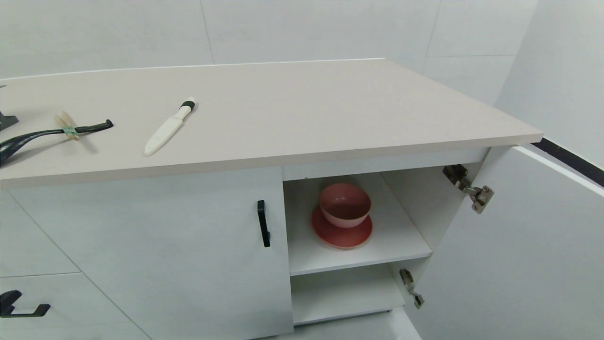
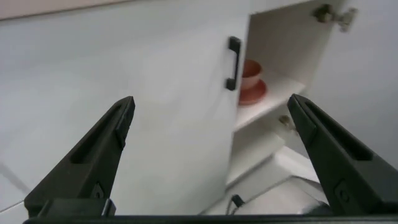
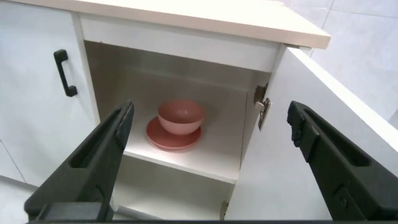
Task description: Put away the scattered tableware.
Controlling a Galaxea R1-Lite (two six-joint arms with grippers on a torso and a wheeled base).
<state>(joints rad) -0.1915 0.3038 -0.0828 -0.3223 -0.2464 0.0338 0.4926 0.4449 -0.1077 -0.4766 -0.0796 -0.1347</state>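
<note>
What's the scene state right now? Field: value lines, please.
cabinet: right door open, left door shut
upper shelf: pink bowl sitting on red plate
countertop: white knife; black-handled utensil farther to the robot's left
left gripper: open, holding nothing, facing the left door
right gripper: open, holding nothing, facing the open compartment
</note>
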